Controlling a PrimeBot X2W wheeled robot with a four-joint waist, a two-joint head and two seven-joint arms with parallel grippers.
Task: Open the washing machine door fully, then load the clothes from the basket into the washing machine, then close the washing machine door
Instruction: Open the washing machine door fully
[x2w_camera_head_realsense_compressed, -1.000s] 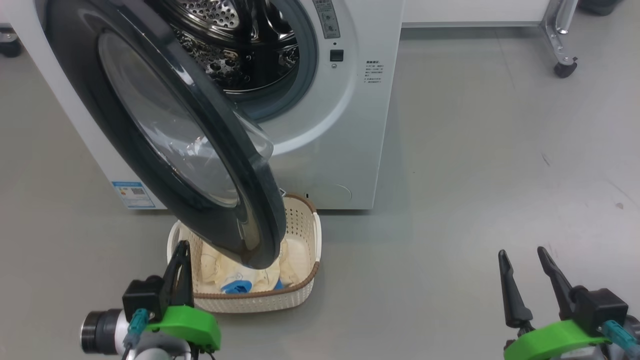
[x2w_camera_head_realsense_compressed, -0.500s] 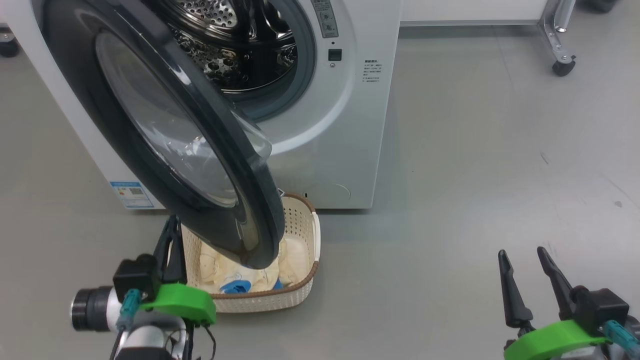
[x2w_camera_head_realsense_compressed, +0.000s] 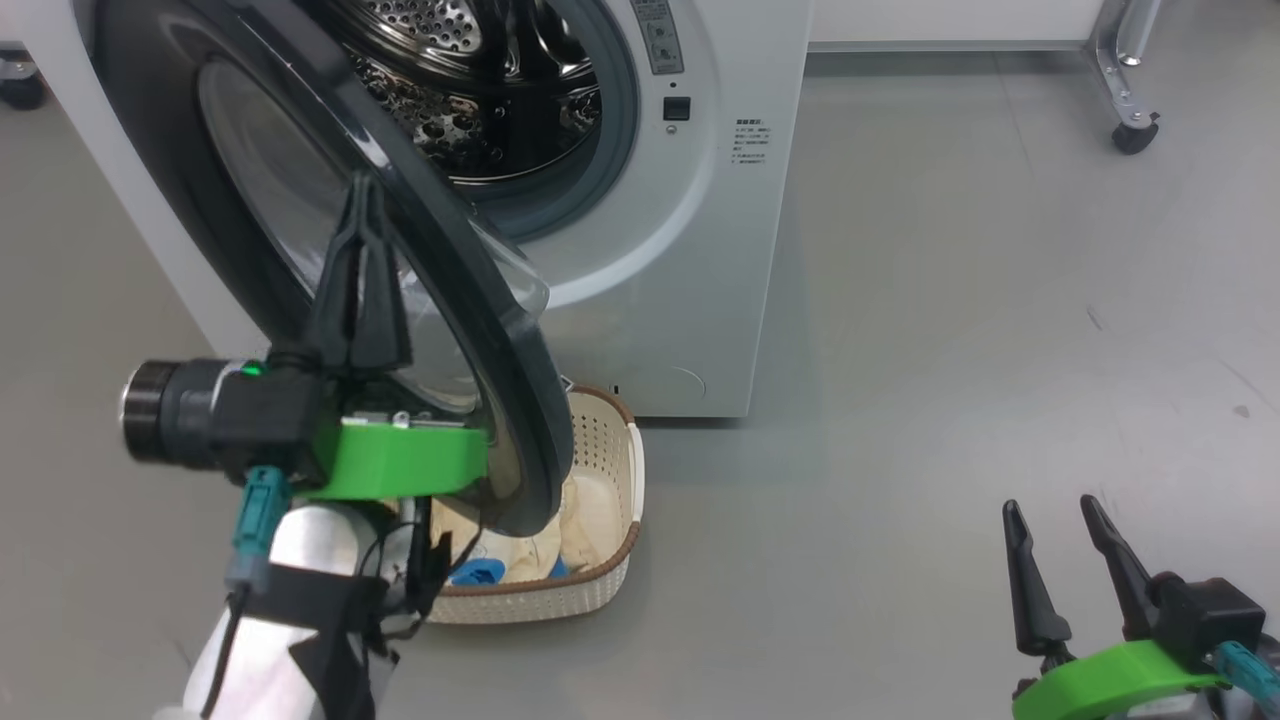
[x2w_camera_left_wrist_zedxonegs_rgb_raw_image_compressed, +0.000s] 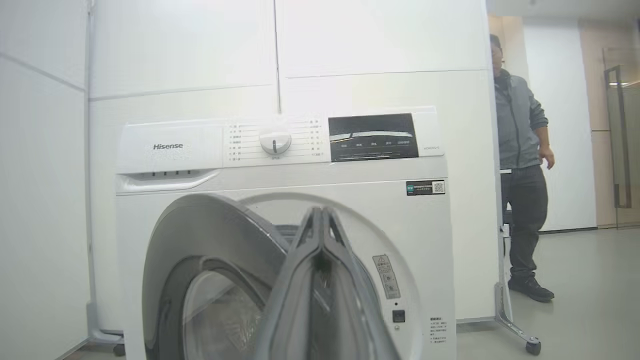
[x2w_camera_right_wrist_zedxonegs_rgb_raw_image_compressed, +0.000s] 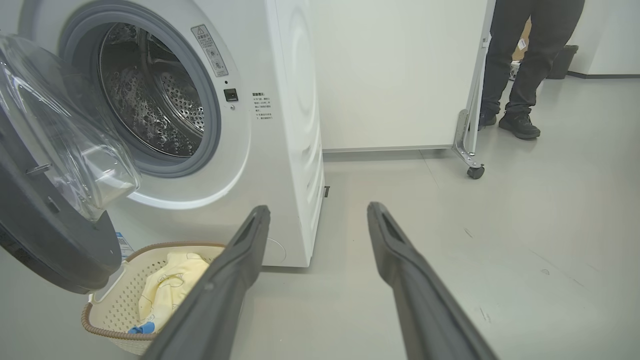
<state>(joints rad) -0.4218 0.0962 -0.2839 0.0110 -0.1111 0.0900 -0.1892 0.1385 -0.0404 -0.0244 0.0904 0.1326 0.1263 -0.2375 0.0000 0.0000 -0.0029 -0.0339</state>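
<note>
The washing machine (x2w_camera_head_realsense_compressed: 740, 250) fills the head view's top, its steel drum bare. The washing machine door (x2w_camera_head_realsense_compressed: 520, 430) hangs partly open, swung out over the basket (x2w_camera_head_realsense_compressed: 605, 450). In the basket lie the clothes (x2w_camera_head_realsense_compressed: 590, 505), pale yellow, with a blue piece (x2w_camera_head_realsense_compressed: 475, 572). My left gripper (x2w_camera_head_realsense_compressed: 365, 190) is raised in front of the door's outer face, shut and holding nothing; I cannot tell whether it touches. In the left wrist view the shut left gripper (x2w_camera_left_wrist_zedxonegs_rgb_raw_image_compressed: 320, 212) points at the machine's front (x2w_camera_left_wrist_zedxonegs_rgb_raw_image_compressed: 280, 200). My right gripper (x2w_camera_head_realsense_compressed: 1050, 507) stands open, low at the right, facing the open floor right of the machine.
A person (x2w_camera_left_wrist_zedxonegs_rgb_raw_image_compressed: 520, 150) stands to the machine's right behind a white panel, their legs (x2w_camera_right_wrist_zedxonegs_rgb_raw_image_compressed: 525, 60) close to its wheeled metal foot (x2w_camera_right_wrist_zedxonegs_rgb_raw_image_compressed: 475, 172). The same caster (x2w_camera_head_realsense_compressed: 1135, 135) sits at the head view's top right. Grey floor stretches right of the machine.
My left gripper rose from beside the basket's left side to in front of the door's outer face. The right gripper has stayed put.
</note>
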